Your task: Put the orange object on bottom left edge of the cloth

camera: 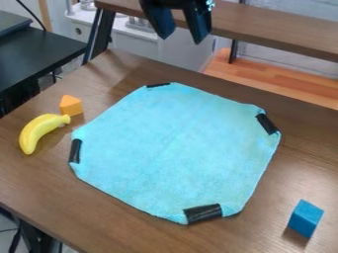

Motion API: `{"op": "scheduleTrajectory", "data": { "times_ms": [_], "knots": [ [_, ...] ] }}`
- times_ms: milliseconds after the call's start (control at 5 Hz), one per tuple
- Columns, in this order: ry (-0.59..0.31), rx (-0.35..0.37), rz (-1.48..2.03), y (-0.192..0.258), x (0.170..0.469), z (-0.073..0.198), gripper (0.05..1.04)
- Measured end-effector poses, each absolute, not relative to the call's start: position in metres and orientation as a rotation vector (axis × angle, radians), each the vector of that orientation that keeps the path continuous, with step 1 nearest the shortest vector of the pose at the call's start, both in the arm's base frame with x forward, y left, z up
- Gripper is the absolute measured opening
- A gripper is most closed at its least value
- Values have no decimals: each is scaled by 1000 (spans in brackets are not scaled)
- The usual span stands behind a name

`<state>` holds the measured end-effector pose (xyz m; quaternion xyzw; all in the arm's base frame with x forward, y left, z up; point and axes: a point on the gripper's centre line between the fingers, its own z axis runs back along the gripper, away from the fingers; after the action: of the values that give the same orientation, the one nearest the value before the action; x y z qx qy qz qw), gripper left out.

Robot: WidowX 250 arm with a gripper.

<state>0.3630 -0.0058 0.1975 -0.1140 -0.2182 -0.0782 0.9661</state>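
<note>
The orange block (71,105) is set with its peak toward the view's top, long axis unclear, the hand (181,39) spread open.

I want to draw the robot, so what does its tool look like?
The tool is black, with two chunky fingers that get narrower toward their tips, a bit like claws. High up on the side of one finger there is a small whitish patch, but I can't tell what it is.
</note>
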Motion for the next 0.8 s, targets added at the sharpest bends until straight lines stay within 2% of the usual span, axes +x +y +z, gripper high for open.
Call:
{"op": "scheduleTrajectory", "data": {
  "times_ms": [200, 400, 600, 800],
  "knots": [
    [-406, -232, -146, -5, 365, 184, 999],
    [-362, -161, 3, 42, 376, 148, 999],
    [-337, -129, 100, 93, 377, 123, 999],
    [-341, -66, 118, 136, 374, 101, 999]
  ]
}}
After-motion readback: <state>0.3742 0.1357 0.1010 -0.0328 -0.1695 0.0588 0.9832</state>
